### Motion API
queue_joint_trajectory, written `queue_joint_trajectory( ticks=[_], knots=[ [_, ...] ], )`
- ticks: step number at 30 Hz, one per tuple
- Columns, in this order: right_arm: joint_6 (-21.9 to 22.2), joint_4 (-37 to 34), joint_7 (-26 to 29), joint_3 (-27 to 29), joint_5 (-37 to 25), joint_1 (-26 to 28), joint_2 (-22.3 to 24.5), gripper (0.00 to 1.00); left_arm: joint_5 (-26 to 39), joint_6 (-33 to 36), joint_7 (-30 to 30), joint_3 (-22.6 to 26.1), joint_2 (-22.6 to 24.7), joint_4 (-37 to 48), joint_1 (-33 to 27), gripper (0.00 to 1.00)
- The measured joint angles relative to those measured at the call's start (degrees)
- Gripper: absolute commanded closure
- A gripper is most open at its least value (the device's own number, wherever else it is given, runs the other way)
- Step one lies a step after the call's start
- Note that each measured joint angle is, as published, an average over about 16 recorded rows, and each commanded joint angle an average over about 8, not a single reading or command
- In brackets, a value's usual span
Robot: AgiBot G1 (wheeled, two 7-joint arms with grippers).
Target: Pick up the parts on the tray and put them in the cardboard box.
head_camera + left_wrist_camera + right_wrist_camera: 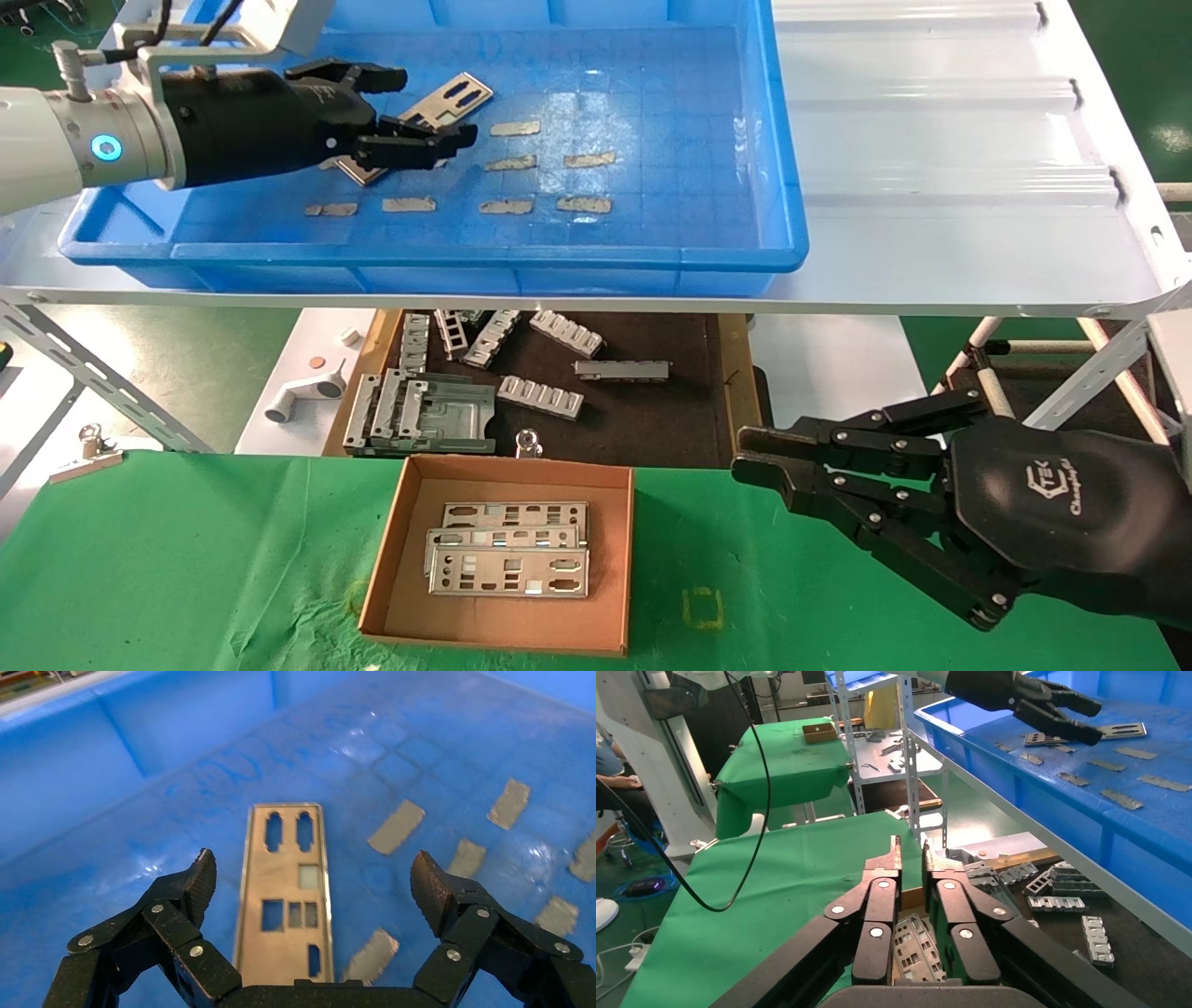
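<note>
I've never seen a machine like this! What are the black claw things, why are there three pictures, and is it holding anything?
It's a robot with two arms. Each black claw is an end effector, its hand. One picture comes from its head, the other two from cameras on its wrists. The left end effector is open above a silver plate in the blue tray, holding nothing yet. Tan tape strips lie there too. The right end effector rests slightly open over the green cloth. Below, a cardboard box already has plates inside.
</note>
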Motion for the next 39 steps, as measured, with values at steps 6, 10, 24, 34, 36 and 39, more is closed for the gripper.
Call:
queue_joint_trajectory(
  ticks=[6, 10, 24, 34, 36, 39],
  knots=[
    [0.0, 0.0, 0.0, 0.0, 0.0, 0.0, 0.0, 1.00, -0.2, -0.1, 1.1, -0.2, 0.8, 3.8, -1.3, 0.39],
    [0.0, 0.0, 0.0, 0.0, 0.0, 0.0, 0.0, 1.00, -0.1, 0.0, 1.4, -0.1, 1.1, 5.5, -1.8, 0.81],
    [0.0, 0.0, 0.0, 0.0, 0.0, 0.0, 0.0, 1.00, 0.3, -1.1, 2.7, 0.1, 1.8, 8.4, -2.5, 1.00],
    [0.0, 0.0, 0.0, 0.0, 0.0, 0.0, 0.0, 1.00, 0.4, -1.7, 3.2, 0.2, 2.0, 9.0, -2.6, 1.00],
    [0.0, 0.0, 0.0, 0.0, 0.0, 0.0, 0.0, 1.00, 0.4, -1.8, 3.3, 0.2, 2.1, 9.1, -2.5, 1.00],
    [0.0, 0.0, 0.0, 0.0, 0.0, 0.0, 0.0, 1.00, 0.4, -2.0, 3.3, 0.2, 2.1, 9.2, -2.5, 1.00]
  ],
)
